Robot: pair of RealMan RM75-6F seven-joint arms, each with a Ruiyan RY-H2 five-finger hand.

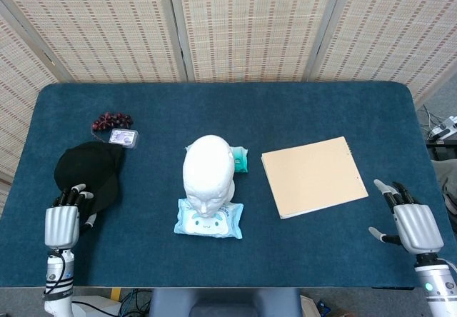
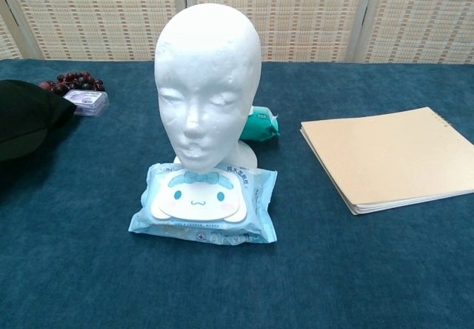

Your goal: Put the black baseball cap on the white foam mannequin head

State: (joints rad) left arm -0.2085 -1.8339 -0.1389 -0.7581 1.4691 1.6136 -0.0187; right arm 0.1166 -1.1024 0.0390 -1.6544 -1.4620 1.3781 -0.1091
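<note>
The left hand (image 1: 63,220) rests its fingers on the near edge of the cap (image 1: 87,174), probably reaching to grip it, nothing held yet; the right hand (image 1: 414,224) waits spread and empty. Farther in, mid-table, the mannequin head (image 1: 208,174) stands bare.

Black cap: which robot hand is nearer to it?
Left. The left robot hand sits at the black cap's near edge; the right robot hand is far across the table.
</note>
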